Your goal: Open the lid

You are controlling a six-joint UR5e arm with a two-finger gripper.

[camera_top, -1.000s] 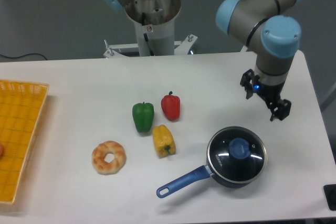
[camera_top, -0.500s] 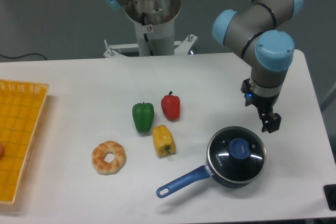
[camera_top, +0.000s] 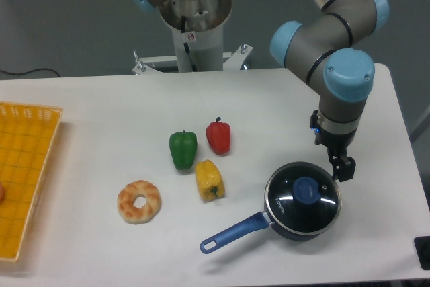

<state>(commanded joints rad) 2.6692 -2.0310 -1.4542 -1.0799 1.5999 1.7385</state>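
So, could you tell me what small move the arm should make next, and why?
Probably shift the gripper a little toward the front-left, over the blue knob. The lid sits closed on the saucepan, and the gripper is at its back-right edge, not yet centred on the knob.

A white surface (camera_top: 87,112) fills most of the view under even, soft light. Behind it lies a dull grey-green floor (camera_top: 67,25), where a black cable (camera_top: 27,72) trails in from the left.
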